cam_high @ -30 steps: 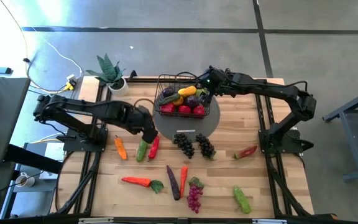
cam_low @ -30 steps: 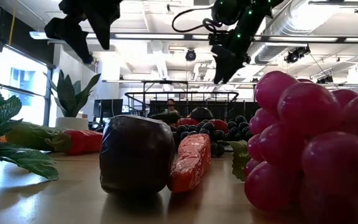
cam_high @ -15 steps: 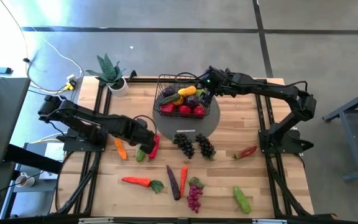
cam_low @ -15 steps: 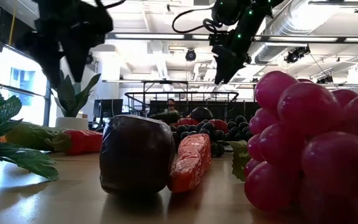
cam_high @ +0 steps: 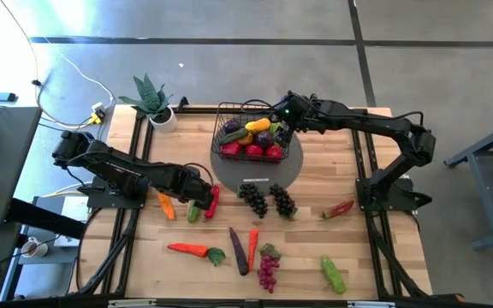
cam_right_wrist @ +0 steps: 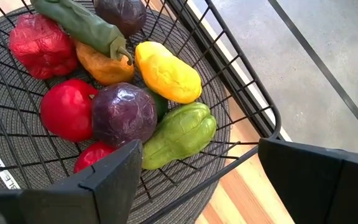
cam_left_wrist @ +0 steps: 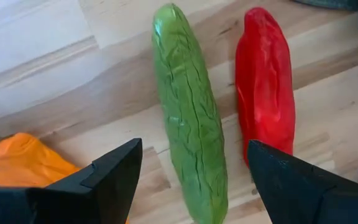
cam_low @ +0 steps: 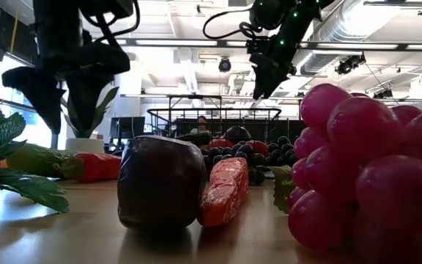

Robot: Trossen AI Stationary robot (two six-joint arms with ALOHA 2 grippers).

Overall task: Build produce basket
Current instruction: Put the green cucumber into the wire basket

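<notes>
Cucumber in the frame's middle, lying between the left gripper's wide-apart jaws, red pepper beside it, right gripper open over the basket.

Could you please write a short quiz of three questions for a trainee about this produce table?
1. True or false: the left gripper is open above the green cucumber.
2. Which item lies directly beside that cucumber? A) red pepper B) lemon C) purple grapes
3. Fill in: the right gripper hovers over the ____.

Key
1. True.
2. A, the red pepper.
3. Basket, which already holds produce.
</notes>
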